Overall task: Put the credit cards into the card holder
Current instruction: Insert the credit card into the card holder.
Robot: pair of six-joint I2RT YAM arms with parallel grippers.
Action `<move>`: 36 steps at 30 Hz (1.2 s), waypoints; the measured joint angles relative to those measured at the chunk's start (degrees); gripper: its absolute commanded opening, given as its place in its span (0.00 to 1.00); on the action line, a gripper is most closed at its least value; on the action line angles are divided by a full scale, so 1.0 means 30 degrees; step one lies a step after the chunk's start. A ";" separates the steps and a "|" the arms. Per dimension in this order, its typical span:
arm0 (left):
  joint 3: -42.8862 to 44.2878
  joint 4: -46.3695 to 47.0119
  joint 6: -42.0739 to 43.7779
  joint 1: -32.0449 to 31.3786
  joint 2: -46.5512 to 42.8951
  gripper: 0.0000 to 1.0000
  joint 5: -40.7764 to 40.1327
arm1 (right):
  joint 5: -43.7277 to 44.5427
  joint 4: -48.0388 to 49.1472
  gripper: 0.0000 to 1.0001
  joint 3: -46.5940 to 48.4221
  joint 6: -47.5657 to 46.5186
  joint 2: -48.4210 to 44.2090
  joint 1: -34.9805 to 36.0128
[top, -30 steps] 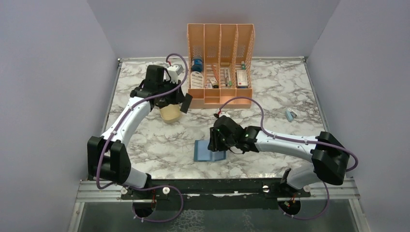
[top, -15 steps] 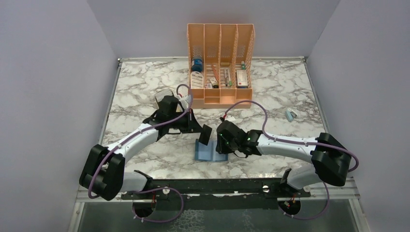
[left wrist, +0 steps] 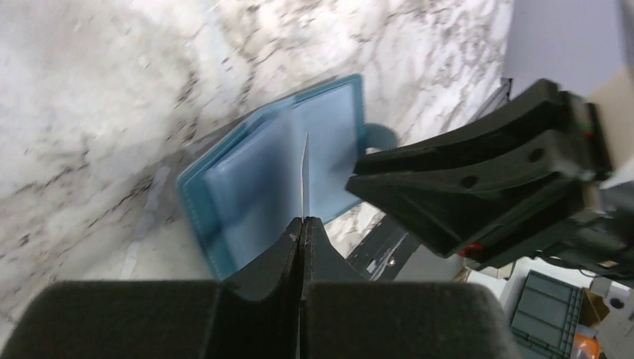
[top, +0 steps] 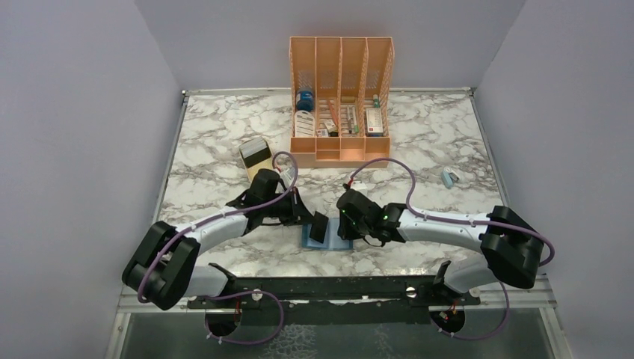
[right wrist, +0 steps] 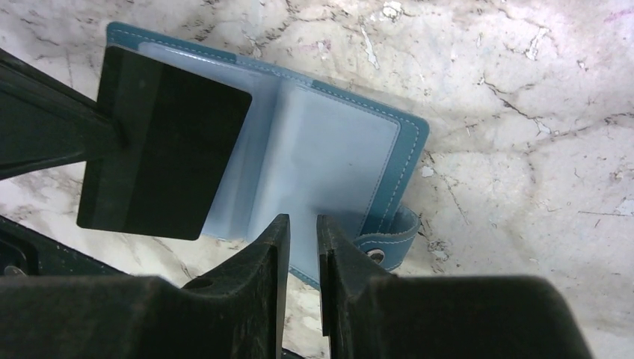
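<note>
The teal-blue card holder (top: 334,241) lies open on the marble, light-blue pages up, and also shows in the left wrist view (left wrist: 254,179) and the right wrist view (right wrist: 340,146). Its snap tab (right wrist: 389,241) sticks out at the near right. My left gripper (top: 308,221) is shut on a black credit card (top: 318,226) and holds it slanted over the holder's left page; the card shows edge-on (left wrist: 305,172) and face-on (right wrist: 161,146). My right gripper (top: 345,224) sits at the holder's near edge (right wrist: 301,224), jaws a narrow gap apart with nothing between them.
A beige tray (top: 256,153) with something dark at its far end lies at the back left. An orange slotted organiser (top: 341,97) full of small items stands at the back centre. A small light-blue object (top: 448,178) lies at the right.
My left arm has swung from the beige tray at the back left down to the card holder, carrying the black card. The right gripper has stayed at the holder.
</note>
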 measured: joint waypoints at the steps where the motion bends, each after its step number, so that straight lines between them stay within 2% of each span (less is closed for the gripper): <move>1: -0.0306 0.0022 -0.0066 -0.0102 0.0036 0.00 -0.0182 | 0.0007 0.0022 0.19 -0.0087 0.0058 0.0007 -0.0007; 7: -0.1355 0.0612 -0.0401 -0.0364 0.1151 0.00 -0.0831 | 0.0007 0.0073 0.19 -0.0532 0.0306 0.0306 -0.0007; 24: -0.1406 0.2521 -0.1122 -0.1545 0.2033 0.00 -0.1872 | -0.0029 0.1093 0.16 -0.1625 0.0918 0.0204 0.0000; 36: -0.0984 0.1151 -0.0947 -0.1705 0.0809 0.00 -0.2863 | -0.0015 0.1202 0.16 -0.1734 0.1013 0.0131 -0.0007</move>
